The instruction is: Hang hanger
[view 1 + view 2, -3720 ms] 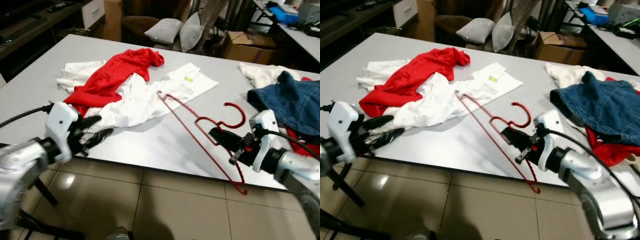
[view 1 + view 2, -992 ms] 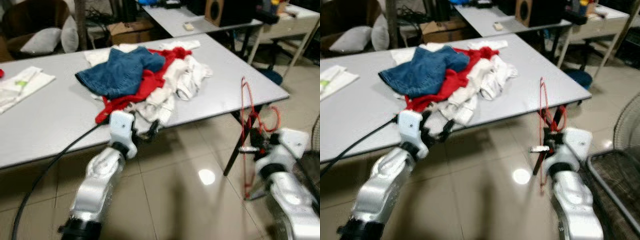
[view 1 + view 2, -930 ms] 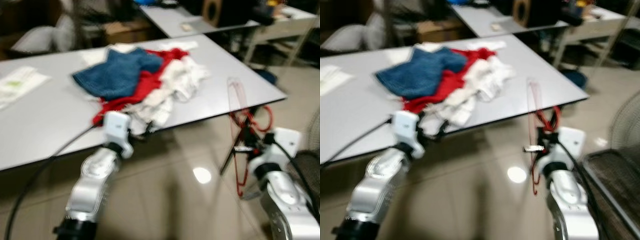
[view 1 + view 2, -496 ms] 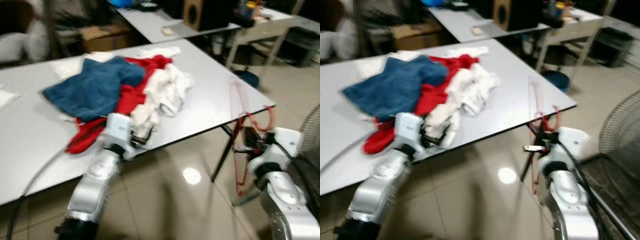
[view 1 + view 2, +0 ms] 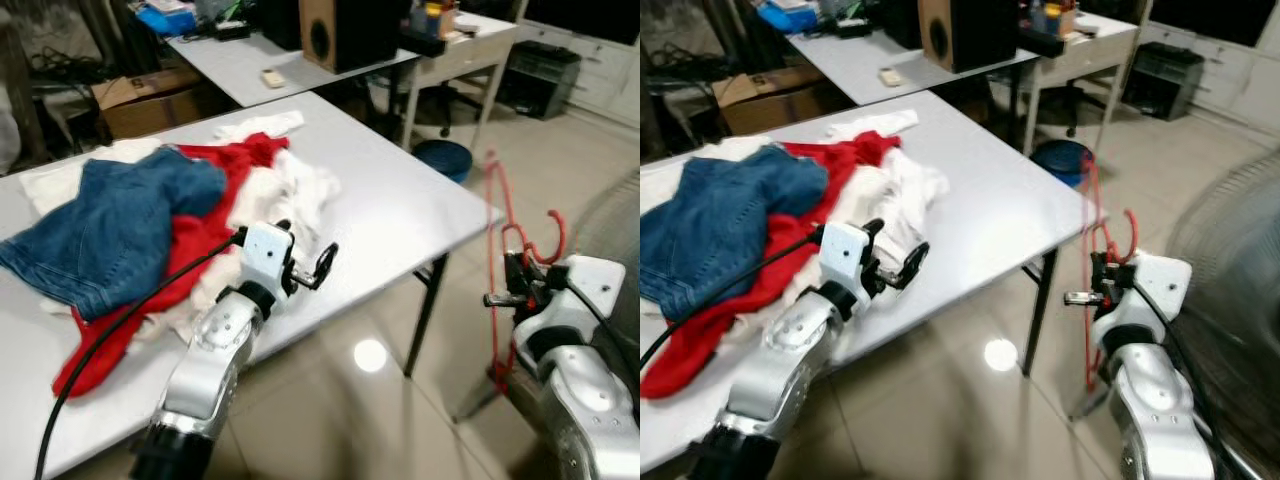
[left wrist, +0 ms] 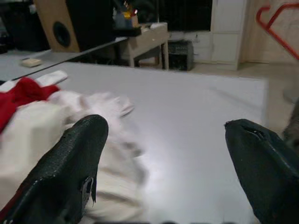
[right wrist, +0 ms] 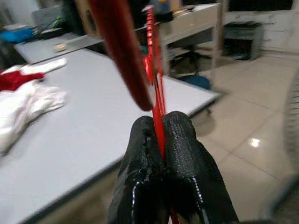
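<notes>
My two silver arms, lower frame: each ends in a white wrist housing and textured black fingers (image 6: 70, 172). A black cable (image 5: 110, 330) trails from my left wrist.

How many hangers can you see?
1. The red hanger is pinched in the right gripper, held upright off the corner of the grey table. More could be buried under the clothes pile; that can't be told.

the thin red wire hanger (image 5: 507, 262) is motion-blurred, its lower end in view just left of the right arm; the large round wire fan (image 5: 1230, 300) is smeared and cut off by the edge.
</notes>
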`<state>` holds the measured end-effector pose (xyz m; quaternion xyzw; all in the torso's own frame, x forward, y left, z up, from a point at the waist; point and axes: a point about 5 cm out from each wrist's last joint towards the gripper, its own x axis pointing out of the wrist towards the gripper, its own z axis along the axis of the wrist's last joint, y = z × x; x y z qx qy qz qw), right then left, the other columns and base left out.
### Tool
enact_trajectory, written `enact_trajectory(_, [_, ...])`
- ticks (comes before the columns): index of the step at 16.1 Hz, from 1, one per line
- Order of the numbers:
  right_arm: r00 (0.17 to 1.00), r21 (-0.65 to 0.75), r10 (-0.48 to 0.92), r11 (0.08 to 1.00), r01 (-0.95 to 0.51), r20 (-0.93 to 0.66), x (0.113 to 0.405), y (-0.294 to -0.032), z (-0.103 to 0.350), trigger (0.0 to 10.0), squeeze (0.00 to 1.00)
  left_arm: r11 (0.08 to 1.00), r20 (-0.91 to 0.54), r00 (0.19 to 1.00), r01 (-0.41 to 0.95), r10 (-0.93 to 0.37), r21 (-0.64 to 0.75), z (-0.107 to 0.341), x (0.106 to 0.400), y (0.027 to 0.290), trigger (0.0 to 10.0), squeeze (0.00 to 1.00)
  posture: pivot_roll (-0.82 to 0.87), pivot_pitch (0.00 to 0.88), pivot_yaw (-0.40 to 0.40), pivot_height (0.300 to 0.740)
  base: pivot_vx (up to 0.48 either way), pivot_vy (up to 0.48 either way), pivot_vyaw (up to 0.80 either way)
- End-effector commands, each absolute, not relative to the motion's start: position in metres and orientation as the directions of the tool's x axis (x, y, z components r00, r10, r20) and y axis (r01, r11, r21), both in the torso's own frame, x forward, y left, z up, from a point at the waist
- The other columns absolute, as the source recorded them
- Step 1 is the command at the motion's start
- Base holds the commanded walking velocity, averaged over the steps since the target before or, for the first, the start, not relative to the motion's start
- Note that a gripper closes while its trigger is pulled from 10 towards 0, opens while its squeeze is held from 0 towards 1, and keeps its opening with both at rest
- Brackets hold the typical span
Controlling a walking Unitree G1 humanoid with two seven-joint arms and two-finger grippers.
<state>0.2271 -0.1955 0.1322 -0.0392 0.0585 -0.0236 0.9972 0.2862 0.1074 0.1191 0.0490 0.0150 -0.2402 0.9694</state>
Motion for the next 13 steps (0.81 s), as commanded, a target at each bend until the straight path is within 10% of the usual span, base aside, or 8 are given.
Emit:
enact_trajectory(1, [0.993,-0.097,-0.055,0.994,0.045,-0.109,0.224,-0.199,0.136,10.0,0.0,0.872,-0.075,0.878,0.479,-0.474,0.104,0.117,0.289,0.104,10.0,0.31,-0.17,0.0,0.039,0.74,0.326,0.0,0.0])
enact_trajectory(4, [0.992,-0.123,-0.048,0.992,0.033,-0.117,0.22,-0.204,0.138,10.0,0.0,0.824,-0.128,0.846,0.533,-0.517,0.191,0.112,0.292,0.097,10.0,0.02,-0.18,0.0,0.045,0.74,0.0,0.0,0.0])
enact_trajectory(6, [0.991,-0.138,-0.034,0.99,0.015,-0.133,0.22,-0.207,0.139,10.0,0.0,0.828,-0.17,0.854,0.519,-0.492,0.21,0.108,0.299,0.101,10.0,0.0,-0.2,0.0,0.044,0.74,0.0,0.0,0.0])
enact_trajectory(7, [0.99,-0.145,-0.023,0.989,0.002,-0.139,0.219,-0.206,0.14,10.0,0.0,0.835,-0.176,0.856,0.514,-0.486,0.197,0.107,0.303,0.104,9.1,0.0,-0.21,0.002,0.048,0.74,0.0,0.0,0.0])
enact_trajectory(8, [0.99,-0.154,-0.007,0.988,-0.015,-0.14,0.218,-0.205,0.141,10.0,0.0,0.837,-0.19,0.86,0.507,-0.473,0.208,0.105,0.306,0.107,1.8,0.0,-0.22,0.0,0.046,0.74,0.0,0.0,0.0])
enact_trajectory(9, [0.99,-0.155,-0.006,0.988,-0.016,-0.14,0.217,-0.206,0.142,10.0,0.0,0.843,-0.196,0.867,0.493,-0.458,0.214,0.104,0.308,0.108,0.0,0.0,-0.22,0.0,0.046,0.74,0.0,0.0,0.0])
enact_trajectory(13, [0.986,-0.15,-0.038,0.989,0.013,-0.165,0.212,-0.209,0.137,10.0,0.0,0.859,-0.265,0.881,0.453,-0.391,0.239,0.086,0.314,0.108,0.0,0.0,-0.22,0.013,0.086,0.74,0.0,0.0,0.0])
